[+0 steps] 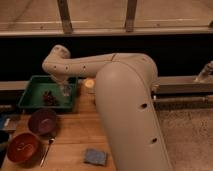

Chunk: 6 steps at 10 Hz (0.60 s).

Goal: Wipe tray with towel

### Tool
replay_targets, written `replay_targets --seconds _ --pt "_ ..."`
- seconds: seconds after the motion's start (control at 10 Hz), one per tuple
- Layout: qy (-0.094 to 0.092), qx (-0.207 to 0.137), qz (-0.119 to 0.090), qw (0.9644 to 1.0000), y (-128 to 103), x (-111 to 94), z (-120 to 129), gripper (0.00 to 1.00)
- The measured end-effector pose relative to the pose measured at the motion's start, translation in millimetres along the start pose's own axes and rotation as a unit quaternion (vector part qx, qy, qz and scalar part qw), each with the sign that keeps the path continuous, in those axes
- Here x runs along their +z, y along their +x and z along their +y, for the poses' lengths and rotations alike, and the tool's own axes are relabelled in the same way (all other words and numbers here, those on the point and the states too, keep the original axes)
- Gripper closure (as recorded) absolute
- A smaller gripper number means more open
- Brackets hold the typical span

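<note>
Since the gripper [64, 91] hangs well above the right part of the green tray [31, 90], its 2 fingers clenched shut, wiping looks to be the step in hand. Whether the towel is pinched there I cannot tell (nothing sets it apart from the gripper's pale tip), and what may be a folded blue cloth or a sponge shows elsewhere on the table [75, 135]. A dark reddish clump [49, 97] lies in the tray just left of the gripper. To my mind the next move calls for lowering, then a sideways stroke along the tray floor, pressed lightly, kept inside the sloping walls and minding that clump. The arm [125, 95] reaches leftward from its bulky near segment to a rounded joint [56, 56] above the tray, then slants down. The tray sits at the table's back-left, behind the purple bowl [42, 121] and the orange bowl [23, 146].
</note>
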Motion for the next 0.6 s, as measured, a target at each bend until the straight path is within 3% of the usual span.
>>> replay_targets --seconds 0.2,0.6 --pt "-0.003 -0.005 0.019 0.9998 -2 15 2 1.00" --pt "-0.010 -0.014 0.067 0.9976 -7 70 3 1.00"
